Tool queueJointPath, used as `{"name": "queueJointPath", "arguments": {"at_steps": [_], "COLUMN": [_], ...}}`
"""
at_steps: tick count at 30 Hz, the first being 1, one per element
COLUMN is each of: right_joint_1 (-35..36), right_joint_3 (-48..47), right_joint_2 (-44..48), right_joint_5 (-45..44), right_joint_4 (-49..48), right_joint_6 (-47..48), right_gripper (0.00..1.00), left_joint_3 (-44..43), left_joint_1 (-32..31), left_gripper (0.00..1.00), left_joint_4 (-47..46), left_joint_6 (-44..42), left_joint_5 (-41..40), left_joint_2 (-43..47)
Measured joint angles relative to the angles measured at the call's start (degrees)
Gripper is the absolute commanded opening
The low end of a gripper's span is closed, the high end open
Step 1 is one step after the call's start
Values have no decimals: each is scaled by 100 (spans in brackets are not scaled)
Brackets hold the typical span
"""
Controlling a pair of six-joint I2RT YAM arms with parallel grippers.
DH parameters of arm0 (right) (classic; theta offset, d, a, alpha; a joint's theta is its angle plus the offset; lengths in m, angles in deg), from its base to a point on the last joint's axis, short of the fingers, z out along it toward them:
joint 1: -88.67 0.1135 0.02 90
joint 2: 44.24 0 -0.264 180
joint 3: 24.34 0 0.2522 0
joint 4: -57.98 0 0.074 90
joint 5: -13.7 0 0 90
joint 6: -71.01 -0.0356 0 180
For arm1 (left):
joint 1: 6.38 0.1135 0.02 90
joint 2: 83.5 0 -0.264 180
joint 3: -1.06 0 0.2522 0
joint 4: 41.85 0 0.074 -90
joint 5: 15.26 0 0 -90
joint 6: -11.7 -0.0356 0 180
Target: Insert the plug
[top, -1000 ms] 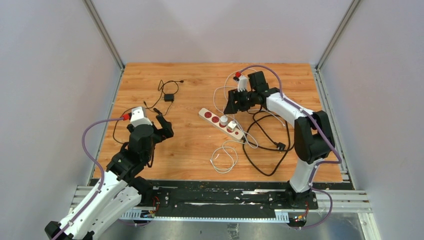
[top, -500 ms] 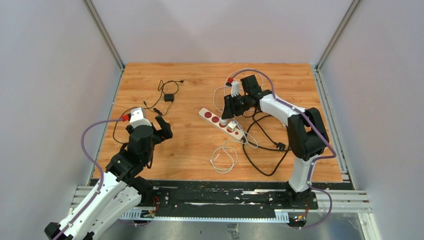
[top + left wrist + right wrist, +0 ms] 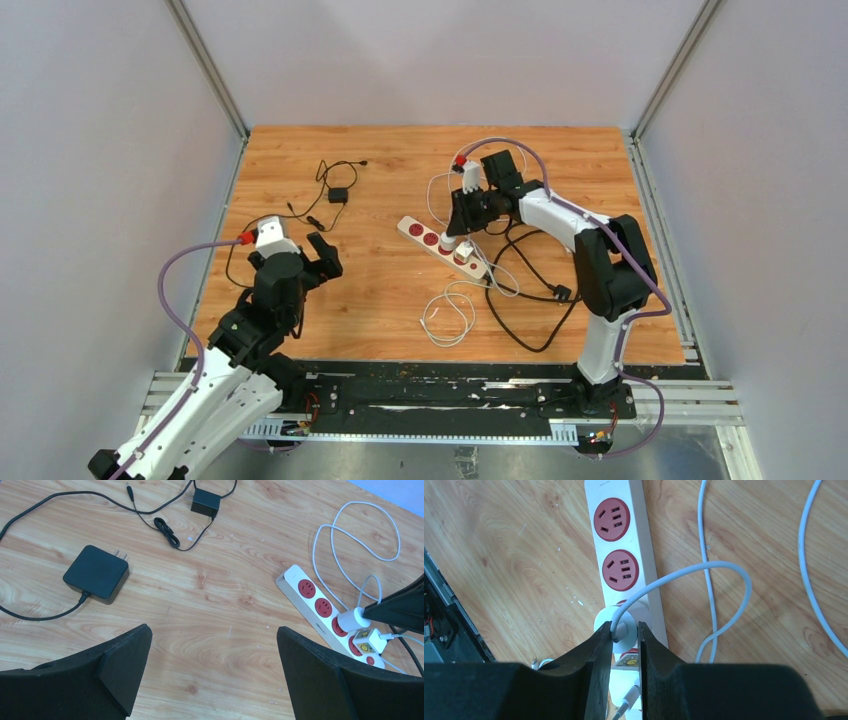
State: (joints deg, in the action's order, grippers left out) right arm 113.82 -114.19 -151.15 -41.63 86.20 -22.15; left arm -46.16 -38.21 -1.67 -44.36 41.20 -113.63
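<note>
One second on, right fingers (image 3: 594, 680) are closing at the top of the plug (image 3: 603, 620) on the strip (image 3: 616, 500); insertion looks close. Left fingers (image 3: 120, 665) spread.

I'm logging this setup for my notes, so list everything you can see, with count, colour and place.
table: 1, wood, under everything
strip: 1, white with red sockets, centre
plug: 1, white, at the strip's third socket
cube charger: 1, white, plugged in at the strip's near end
white cables: at least 2, looped around the strip
black cord: at least 1, black, right of the strip
big adapter: 1, black, left side
small adapter: 1, black, far left
left gripper: 1, black, open, left side
right gripper: 1, black, closing at the plug's top
</note>
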Motion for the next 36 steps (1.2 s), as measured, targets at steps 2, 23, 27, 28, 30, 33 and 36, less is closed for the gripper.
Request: {"name": "queueJointPath", "arguments": {"at_steps": [2, 23, 27, 28, 30, 33, 36], "right_joint_1": [0, 761, 868, 874, 883, 855, 739], "right_joint_3": [7, 442, 466, 457, 417, 356, 356], "right_joint_2": [0, 428, 380, 356, 317, 236, 181], "right_joint_5": [-44, -1545, -1891, -1950, -1998, -1965, -1781], "right_joint_4": [-22, -260, -227, -221, -190, -162, -210], "right_joint_6": [17, 704, 634, 603, 551, 415, 229], "right_gripper": [26, 24, 22, 22, 21, 18, 18], "left_joint_3": [0, 0, 0, 0, 0, 0, 0], "left_joint_1": [0, 0, 0, 0, 0, 0, 0], "left_gripper": [100, 100, 100, 100, 100, 100, 100], "left_joint_4": [9, 44, 83, 87, 103, 149, 238], "left_joint_6": [-11, -13, -11, -11, -11, -9, -7], "left_joint_5": [-13, -221, -275, -284, -306, -317, -341], "left_joint_2": [22, 81, 103, 105, 114, 129, 179]}}
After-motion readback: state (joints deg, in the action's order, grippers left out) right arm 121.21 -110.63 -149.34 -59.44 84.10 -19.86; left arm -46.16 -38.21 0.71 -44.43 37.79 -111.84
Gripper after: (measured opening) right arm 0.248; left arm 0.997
